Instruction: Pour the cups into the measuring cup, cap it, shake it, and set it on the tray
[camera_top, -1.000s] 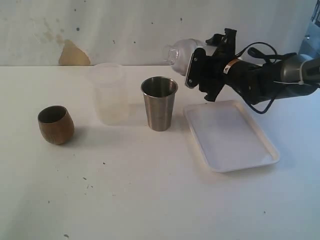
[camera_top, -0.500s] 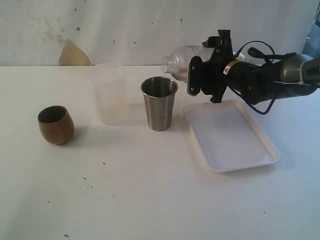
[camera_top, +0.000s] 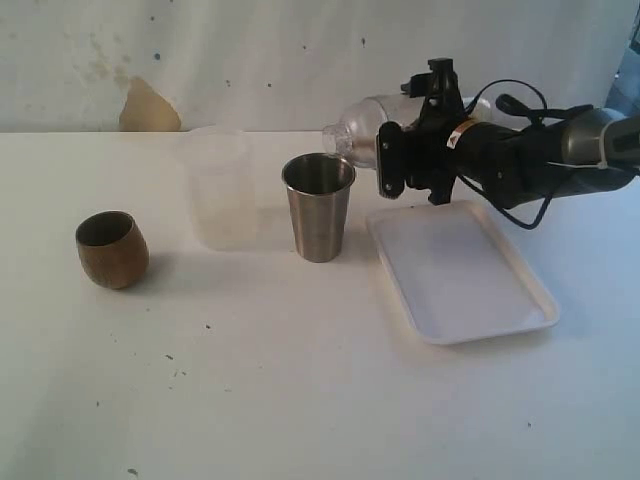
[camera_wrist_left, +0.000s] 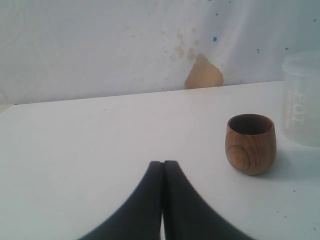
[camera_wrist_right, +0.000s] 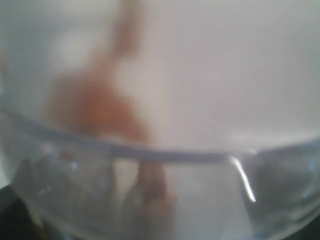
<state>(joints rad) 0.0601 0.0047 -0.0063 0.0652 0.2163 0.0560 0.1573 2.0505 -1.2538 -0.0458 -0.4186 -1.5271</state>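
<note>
The brown wooden cup stands upright at the left. The steel tumbler stands mid-table. Left of it is the measuring cup, a pale see-through plastic cylinder with printed marks. The white tray lies to the right, with nothing on it. My right gripper hangs above the tray's far left corner, shut on a clear bottle tipped sideways. The bottle's mouth is by the tumbler's rim. My left gripper is shut and holds nothing, with the wooden cup ahead and to one side.
A white wall with a brown patch backs the table. Black cables trail along the right arm over the tray's far side. The right wrist view is filled by the blurred bottle.
My right gripper has turned the clear bottle, tipping its mouth down until it reaches the tumbler's rim. The cups, the tray and the left gripper have not moved.
</note>
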